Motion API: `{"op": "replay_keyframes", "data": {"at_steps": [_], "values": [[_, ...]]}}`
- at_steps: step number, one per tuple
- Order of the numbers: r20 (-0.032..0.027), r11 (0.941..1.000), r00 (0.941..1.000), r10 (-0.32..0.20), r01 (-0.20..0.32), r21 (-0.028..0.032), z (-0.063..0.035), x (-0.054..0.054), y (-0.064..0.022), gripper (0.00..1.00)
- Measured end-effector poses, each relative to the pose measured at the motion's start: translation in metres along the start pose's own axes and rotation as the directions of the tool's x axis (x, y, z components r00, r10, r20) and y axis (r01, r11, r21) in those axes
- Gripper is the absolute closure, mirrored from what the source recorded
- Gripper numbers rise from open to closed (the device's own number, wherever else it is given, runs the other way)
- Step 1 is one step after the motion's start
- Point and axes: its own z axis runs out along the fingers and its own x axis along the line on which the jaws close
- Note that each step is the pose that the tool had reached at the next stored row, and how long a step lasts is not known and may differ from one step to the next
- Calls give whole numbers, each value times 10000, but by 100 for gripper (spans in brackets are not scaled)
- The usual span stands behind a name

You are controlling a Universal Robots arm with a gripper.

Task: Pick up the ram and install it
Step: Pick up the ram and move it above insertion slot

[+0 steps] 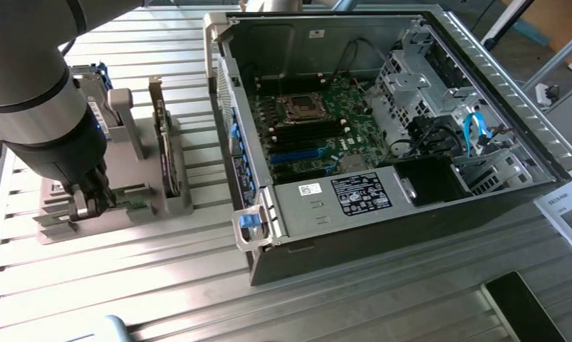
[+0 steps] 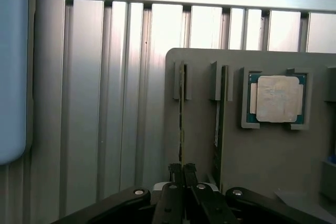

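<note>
Gripper (image 2: 182, 170) is clenched on the ram (image 2: 181, 119). In the wrist view the two black fingertips (image 2: 175, 169) sit tight on either side of the thin green stick, which is seen edge-on. The ram stands on edge in the grey holder (image 2: 262, 156), and its far end sits in a small grey slot guide, so it is not yet lifted out.

A second green stick (image 2: 219, 124) stands parallel just beside the ram in its own slot, between the ram and the CPU (image 2: 276, 98). The fingers do not touch it. The CPU lies flat in a square pocket of the same holder, with its beige lid facing up.

In the exterior view the arm (image 1: 38, 92) reaches down at the exterior view's left, with the gripper (image 1: 88, 203) low at the near end of the holder (image 1: 134, 149). I can make out the ram itself in this view. A taller card with a metal bracket (image 1: 160, 135) stands upright in the holder, just to the exterior view's right of the gripper and apart from it.

An open computer case (image 1: 266, 235) lies on its side at the exterior view's right, well apart from the gripper, with the green motherboard (image 1: 314, 128) exposed inside. Everything rests on a ribbed aluminium table (image 1: 124, 285).
</note>
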Motion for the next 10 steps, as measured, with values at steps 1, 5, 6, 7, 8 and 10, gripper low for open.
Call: {"op": "replay_keyframes", "data": {"at_steps": [1,5,6,7,8,10], "values": [[0,10000,10000,0,0,0,-19,0,-1,88],[0,10000,10000,0,0,0,-71,1,-2,88],[-1,10000,10000,1,-1,-1,-89,1,-3,88],[-1,10000,10000,0,0,-1,-102,1,-4,88],[0,10000,10000,0,0,0,-112,2,-5,88],[0,10000,10000,0,0,0,-158,2,-8,88]]}}
